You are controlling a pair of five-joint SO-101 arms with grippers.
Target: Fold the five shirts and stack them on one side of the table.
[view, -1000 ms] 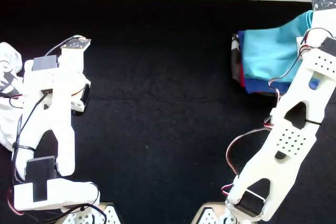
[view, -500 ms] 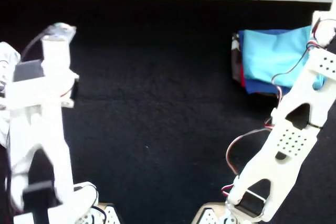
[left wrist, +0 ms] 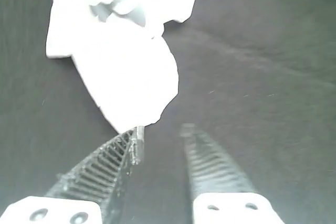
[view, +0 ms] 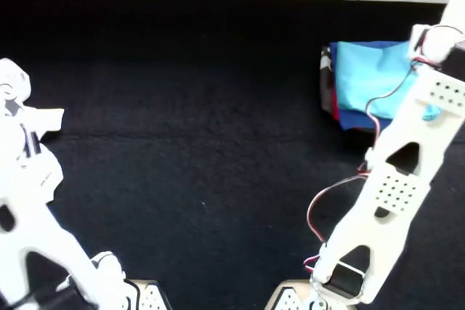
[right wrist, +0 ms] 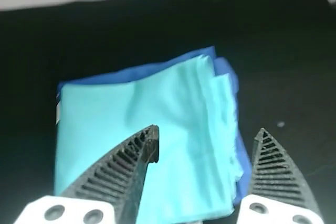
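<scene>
Right end effector (right wrist: 207, 131), spread, above the folded turquoise shirt (right wrist: 131, 108) (small white tag (right wrist: 58, 113), unreadable); left end effector (left wrist: 161, 129), spread, white shirt (left wrist: 121, 66) just ahead, black table cover (left wrist: 262, 51) beside it.

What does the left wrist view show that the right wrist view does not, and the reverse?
Left wrist view: a crumpled white shirt ahead of the open left gripper. Right wrist view: a folded light blue shirt on a folded dark blue shirt, ahead of the open right gripper. Both: the black table cover.
</scene>
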